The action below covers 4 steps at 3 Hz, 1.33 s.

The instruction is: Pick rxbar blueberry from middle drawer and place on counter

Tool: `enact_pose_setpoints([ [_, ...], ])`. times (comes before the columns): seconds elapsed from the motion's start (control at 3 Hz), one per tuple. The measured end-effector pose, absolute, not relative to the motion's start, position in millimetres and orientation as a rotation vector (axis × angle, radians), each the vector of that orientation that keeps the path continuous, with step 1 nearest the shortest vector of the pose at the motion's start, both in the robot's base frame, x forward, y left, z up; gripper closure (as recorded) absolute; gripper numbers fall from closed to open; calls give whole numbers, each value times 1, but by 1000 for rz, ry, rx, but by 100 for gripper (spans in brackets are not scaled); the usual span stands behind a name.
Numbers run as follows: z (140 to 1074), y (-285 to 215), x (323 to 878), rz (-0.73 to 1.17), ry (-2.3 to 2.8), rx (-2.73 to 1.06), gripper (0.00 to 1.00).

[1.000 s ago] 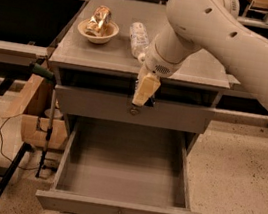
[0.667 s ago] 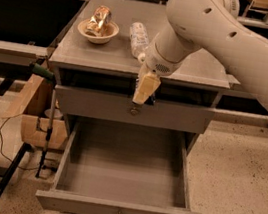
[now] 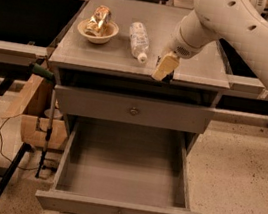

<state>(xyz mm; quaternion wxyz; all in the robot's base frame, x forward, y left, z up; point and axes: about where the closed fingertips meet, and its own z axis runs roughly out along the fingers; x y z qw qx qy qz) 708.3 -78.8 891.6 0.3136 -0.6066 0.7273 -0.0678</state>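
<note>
Front edge first: the gripper (image 3: 164, 67) hangs right over the front lip of the counter (image 3: 106, 57), right of centre, the pale arm (image 3: 247, 31) sweeping in from the upper right; bare grey counter runs along the front to its left and there's free top off to its right as well. Below, the top drawer (image 3: 133, 110) sits flush and closed; the middle drawer (image 3: 83, 204) is pulled far out toward us, its grey floor showing wall to wall. Open speckled floor (image 3: 234, 175) to the right of the cabinet; on the left it's tighter, an open cardboard box just beside the frame.

Up top at the back left, a bowl (image 3: 98, 31) holds a crumpled gold packet (image 3: 98, 18); just beside it a clear bottle (image 3: 138, 40) lies on its side, cap toward us, near the gripper but apart.

Gripper's grip: cannot tell; a dark sliver (image 3: 168, 77) shows at its lower tip by the counter lip; whether that's the rxbar blueberry, cannot tell.
</note>
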Motion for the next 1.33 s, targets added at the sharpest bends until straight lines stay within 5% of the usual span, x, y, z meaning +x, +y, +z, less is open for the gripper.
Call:
enact_pose_setpoints([
  [0.67,893,-151,791,-196,1876,-1300,100],
  [1.33,886,-179,832,-162,1790,-1155,60],
])
